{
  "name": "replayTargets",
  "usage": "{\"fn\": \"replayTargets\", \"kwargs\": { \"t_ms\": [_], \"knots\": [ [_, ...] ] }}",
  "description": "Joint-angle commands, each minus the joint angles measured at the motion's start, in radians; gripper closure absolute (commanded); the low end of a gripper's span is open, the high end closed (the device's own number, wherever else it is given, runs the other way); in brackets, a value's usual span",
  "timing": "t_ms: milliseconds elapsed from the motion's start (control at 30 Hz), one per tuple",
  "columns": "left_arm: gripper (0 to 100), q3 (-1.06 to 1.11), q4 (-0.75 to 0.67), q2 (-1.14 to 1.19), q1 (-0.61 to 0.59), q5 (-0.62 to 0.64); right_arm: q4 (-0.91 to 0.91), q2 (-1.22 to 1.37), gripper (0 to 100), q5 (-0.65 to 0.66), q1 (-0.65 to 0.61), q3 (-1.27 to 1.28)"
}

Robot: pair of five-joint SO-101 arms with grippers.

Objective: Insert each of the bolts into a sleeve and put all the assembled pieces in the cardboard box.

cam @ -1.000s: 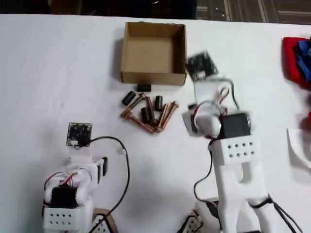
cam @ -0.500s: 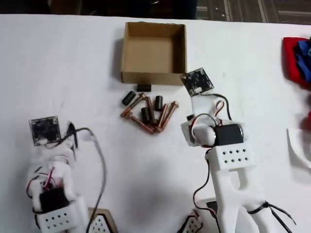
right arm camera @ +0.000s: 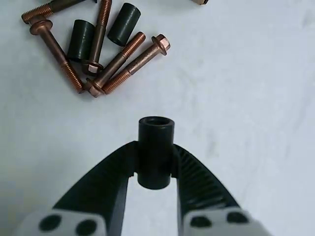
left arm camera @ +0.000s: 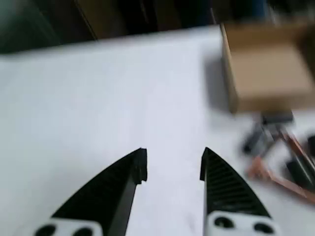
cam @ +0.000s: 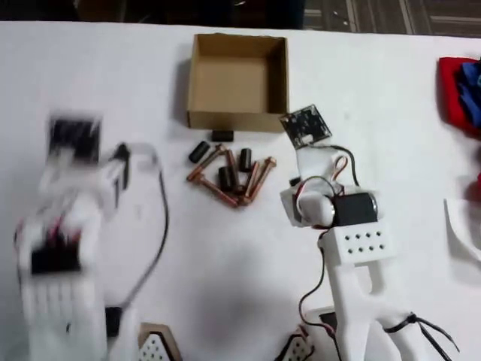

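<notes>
The open cardboard box (cam: 237,120) sits at the back middle of the table, with nothing visible inside. In front of it lie several copper bolts (cam: 234,180) and loose black sleeves (cam: 199,151) in a pile. My right gripper (right arm camera: 154,152) is shut on a black sleeve (right arm camera: 155,142), held upright above bare table just right of the bolts (right arm camera: 123,61). The right arm (cam: 331,207) stands right of the pile. My left gripper (left arm camera: 172,164) is open and holds nothing, over bare table left of the box (left arm camera: 268,73). The left arm (cam: 68,195) is at the far left.
Red and blue cloth (cam: 460,83) lies at the table's right edge, with a white object (cam: 462,229) below it. A black cable (cam: 161,218) trails from the left arm. Bare white table lies between the arms and the pile.
The left arm has swung to the left and farther out over the table, away from the pile. The right arm pulled back slightly from the box, then held still.
</notes>
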Motion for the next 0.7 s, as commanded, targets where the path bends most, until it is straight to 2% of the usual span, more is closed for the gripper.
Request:
{"fn": "replayTargets", "kwargs": {
  "t_ms": [0,67,133,200,233,367,533,667],
  "knots": [
    [80,-0.472,0.425,0.623,0.083,0.114,-0.016,-0.039,97.8,0.000,0.010,-0.003],
    [80,-0.671,0.588,0.830,0.120,0.262,-0.016,-0.039,97.8,0.000,0.010,-0.003],
    [80,-0.839,0.726,1.002,0.163,0.474,-0.016,-0.039,97.8,0.000,0.010,-0.003],
    [80,-0.929,0.727,1.125,0.192,0.640,-0.016,-0.039,97.8,0.000,0.010,-0.003],
    [80,-0.955,0.723,1.166,0.203,0.677,-0.016,-0.039,97.8,0.000,0.010,-0.003],
    [80,-1.061,0.721,1.286,0.301,0.687,-0.016,-0.039,97.8,0.000,0.010,-0.002],
    [80,-1.081,0.706,1.329,0.377,0.709,-0.016,-0.039,97.8,0.000,0.010,-0.002],
    [80,-1.073,0.626,1.332,0.381,0.848,-0.016,-0.039,97.8,0.000,0.010,-0.002]
  ]
}}
